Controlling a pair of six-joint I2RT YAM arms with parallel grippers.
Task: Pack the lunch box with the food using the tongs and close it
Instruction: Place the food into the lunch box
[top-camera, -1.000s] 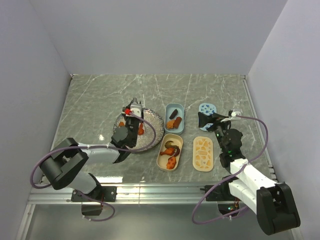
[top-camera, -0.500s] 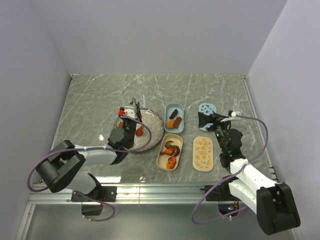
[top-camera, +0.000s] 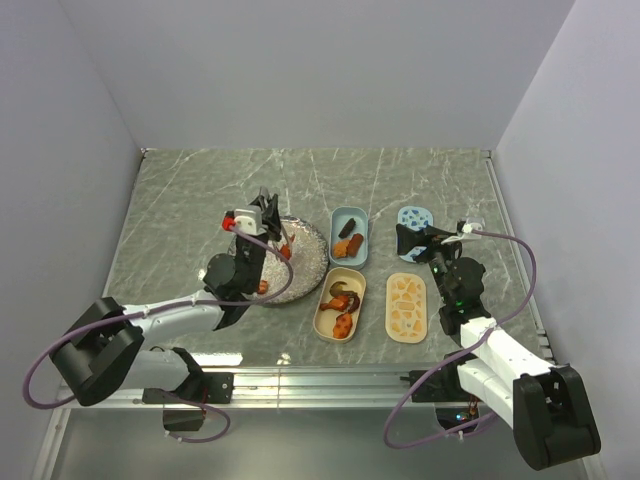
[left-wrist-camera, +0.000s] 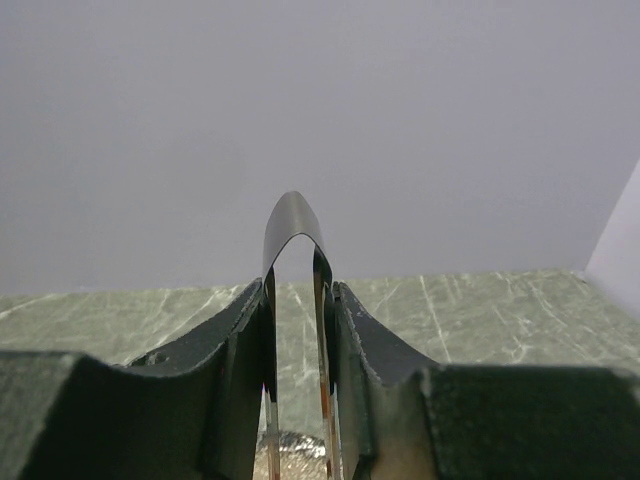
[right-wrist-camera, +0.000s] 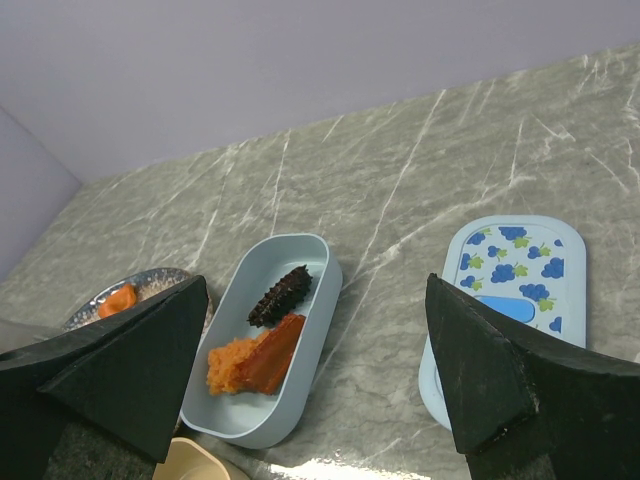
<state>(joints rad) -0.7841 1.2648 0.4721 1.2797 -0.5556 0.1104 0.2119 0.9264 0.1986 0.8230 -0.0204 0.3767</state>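
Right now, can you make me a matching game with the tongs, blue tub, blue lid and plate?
1 tongs
2 blue tub
3 blue lid
4 plate

A grape pattern
B in the left end effector
C silvery, speckled
D between plate and blue lid

Pairs: 1-B, 2-D, 3-A, 4-C

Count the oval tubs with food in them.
2. The blue tub sits just right of the plate; the beige tub lies in front of it, nearer the arms. None appears hidden.
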